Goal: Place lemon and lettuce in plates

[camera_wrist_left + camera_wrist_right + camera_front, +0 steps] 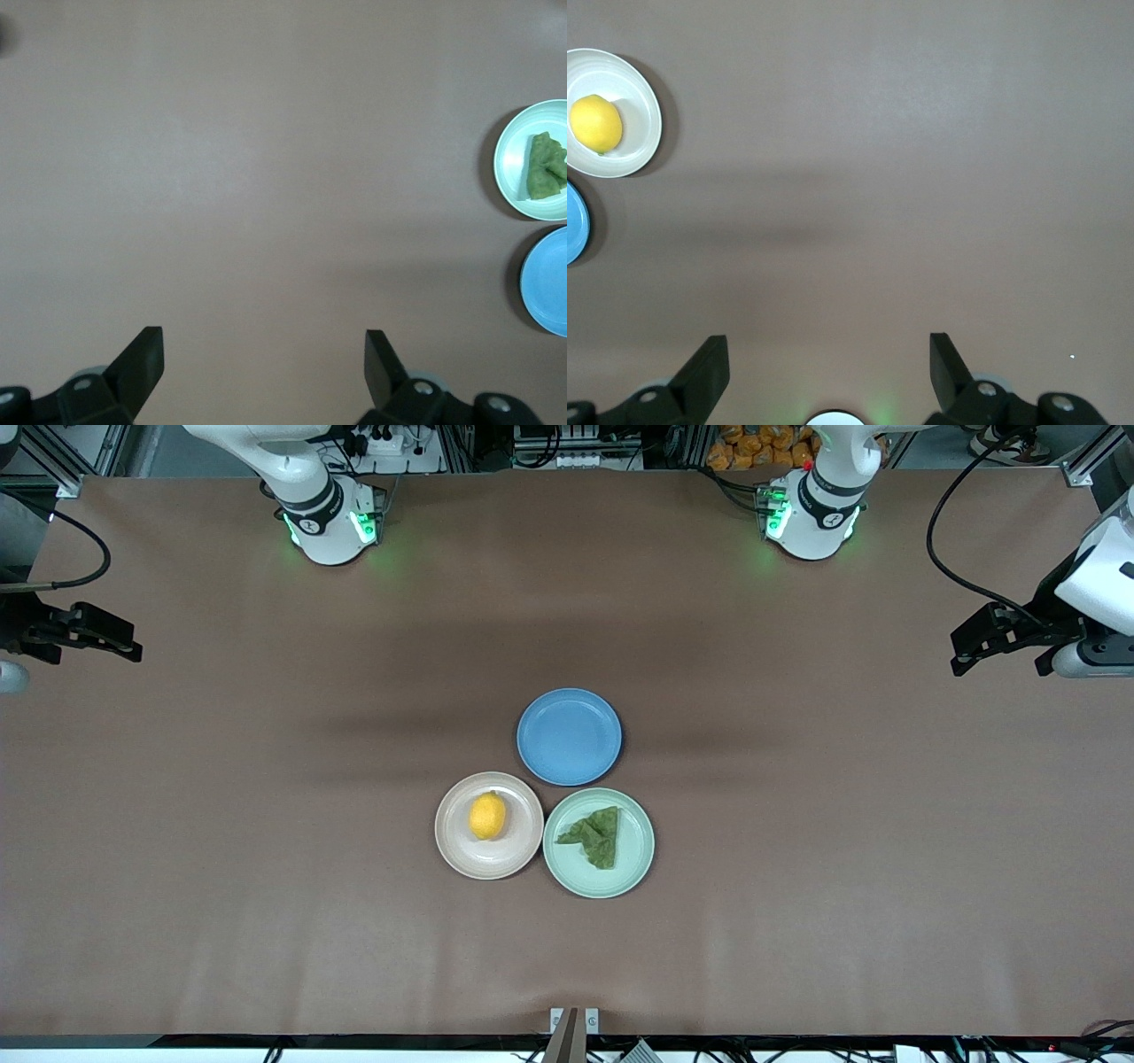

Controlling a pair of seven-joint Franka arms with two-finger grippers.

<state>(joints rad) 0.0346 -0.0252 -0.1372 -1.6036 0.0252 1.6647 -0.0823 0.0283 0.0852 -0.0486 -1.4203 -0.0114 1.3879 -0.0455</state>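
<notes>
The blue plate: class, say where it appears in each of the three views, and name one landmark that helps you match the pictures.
Front view: the blue plate lies mid-table, empty, farther from the camera than the pink-beige plate and the mint green plate.
Left wrist view: part of it shows at the edge, beside the mint green plate holding the lettuce.
Right wrist view: a sliver shows at the edge, beside the pink-beige plate holding the lemon.
Shared landmark: the blue plate itself.

A wide brown table [266, 824] fills the room's view, with aluminium framing [53, 460] along its top edge.
</notes>
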